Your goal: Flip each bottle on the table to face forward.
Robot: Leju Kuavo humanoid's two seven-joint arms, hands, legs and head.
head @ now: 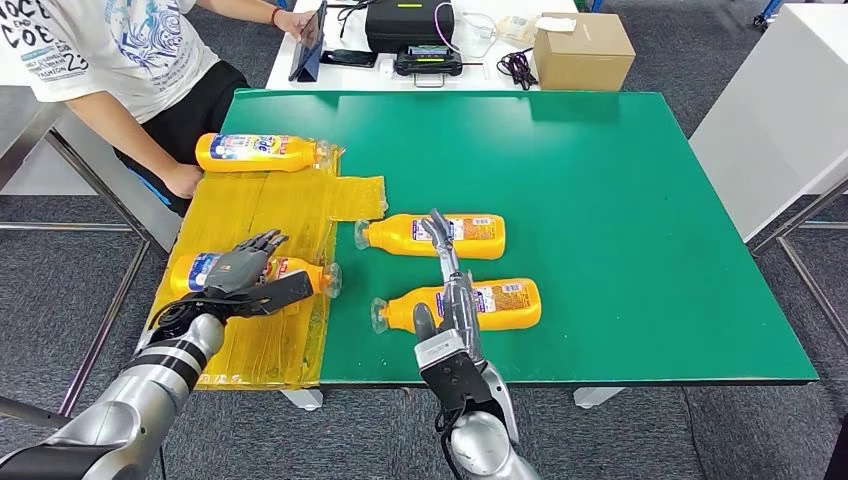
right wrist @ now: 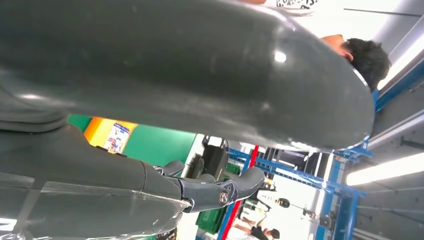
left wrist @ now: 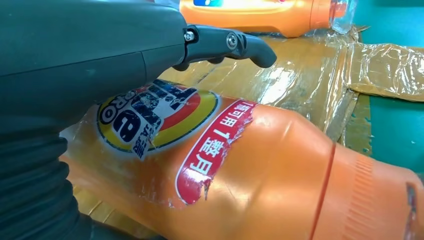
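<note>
The orange detergent bottle [left wrist: 260,165], label reading "1整月", lies on the yellow plastic sheet [head: 290,205] under the spread left hand [head: 245,272]; the right hand [head: 450,290], fingers extended, hovers above two back-label bottles [head: 440,236].

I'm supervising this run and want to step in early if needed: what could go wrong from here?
The left hand lies over the near-left bottle on crinkled yellow film; rolling it could drag or bunch the film. The right hand is held high above two bottles and could knock the wrong one.
</note>
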